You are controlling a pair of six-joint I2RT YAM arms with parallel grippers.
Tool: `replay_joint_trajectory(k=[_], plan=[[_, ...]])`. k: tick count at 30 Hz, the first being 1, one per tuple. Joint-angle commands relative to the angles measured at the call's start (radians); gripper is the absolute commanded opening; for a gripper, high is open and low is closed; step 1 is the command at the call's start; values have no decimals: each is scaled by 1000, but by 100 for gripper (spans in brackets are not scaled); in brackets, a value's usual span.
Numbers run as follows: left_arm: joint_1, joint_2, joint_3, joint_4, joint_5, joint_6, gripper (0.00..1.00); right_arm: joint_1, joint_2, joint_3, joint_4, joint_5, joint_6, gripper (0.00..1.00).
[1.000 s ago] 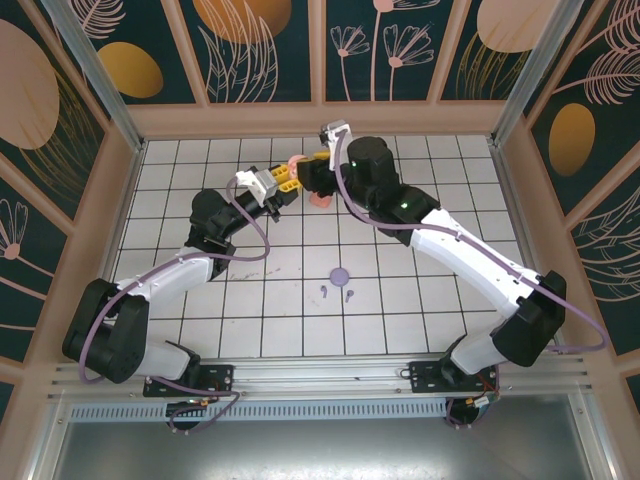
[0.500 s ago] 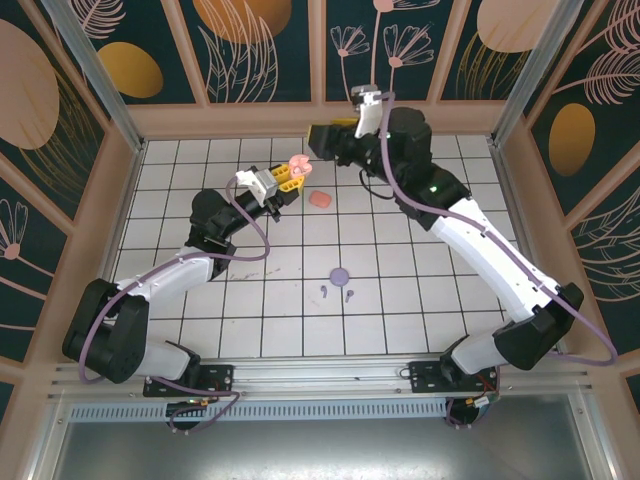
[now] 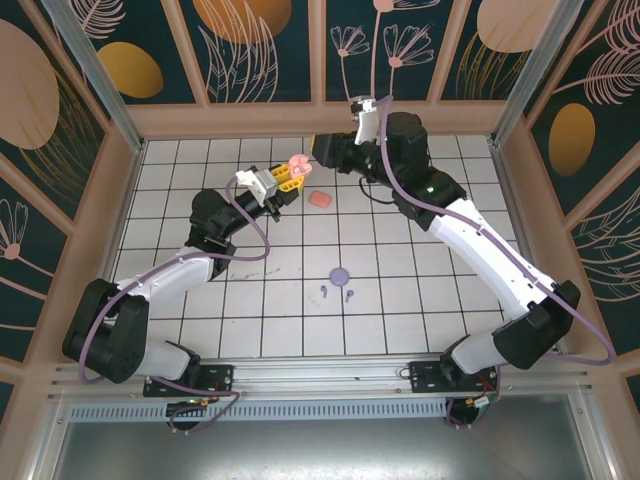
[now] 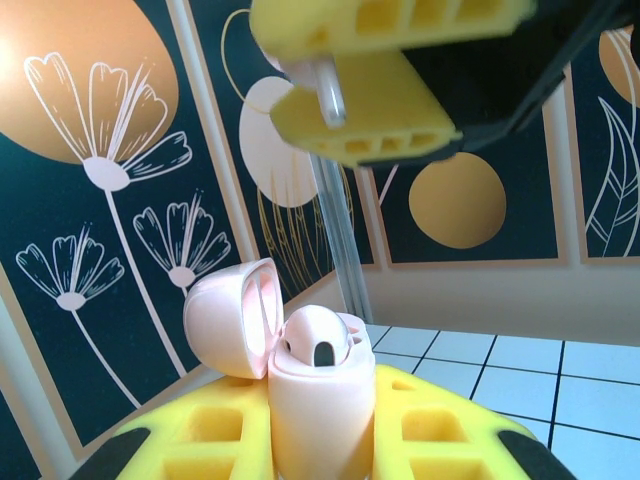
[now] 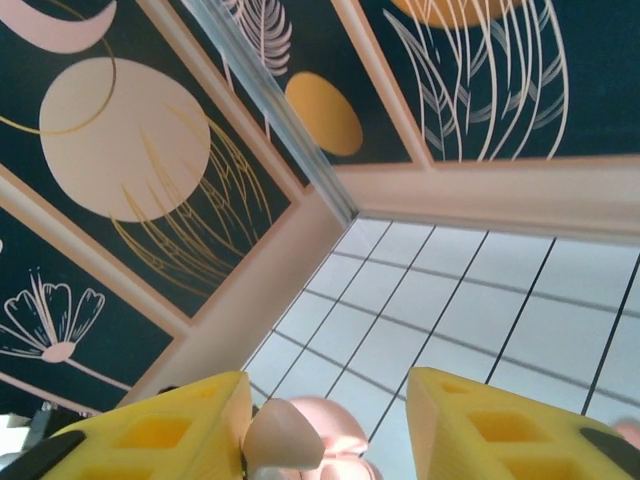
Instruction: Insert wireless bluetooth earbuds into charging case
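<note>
My left gripper (image 3: 290,173) is shut on a pale pink charging case (image 4: 322,400), held upright above the table with its lid (image 4: 228,318) swung open. One pink earbud (image 4: 318,342) sits in the case. My right gripper (image 3: 320,148) hovers just above and behind the case, jaws apart with an earbud pinched between them (image 5: 330,400). Its yellow fingers (image 4: 365,115) hang over the case. Low between them shows a pale rounded piece (image 5: 283,437), the earbud. Two purple earbuds (image 3: 324,291) (image 3: 350,294) lie on the tiles.
A small salmon-orange case (image 3: 319,200) lies on the table right of the left gripper. A round purple case (image 3: 340,274) sits mid-table, just behind the purple earbuds. Wooden walls and a metal corner post (image 4: 340,230) close off the back.
The right gripper has lifted away from the pink case, up and towards the back wall, and is still moving. The left gripper and the case have stayed put.
</note>
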Motion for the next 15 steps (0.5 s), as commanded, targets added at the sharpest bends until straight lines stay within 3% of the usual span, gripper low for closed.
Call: replay_joint_trajectory(k=[1, 11, 15], plan=[[-6, 10, 22, 59, -5, -14, 0, 1, -34, -45, 55, -49, 22, 42], [-6, 20, 32, 59, -3, -22, 0, 19, -52, -89, 66, -87, -5, 25], [-6, 21, 30, 59, -12, -26, 0, 25, -62, -118, 79, -50, -7, 24]])
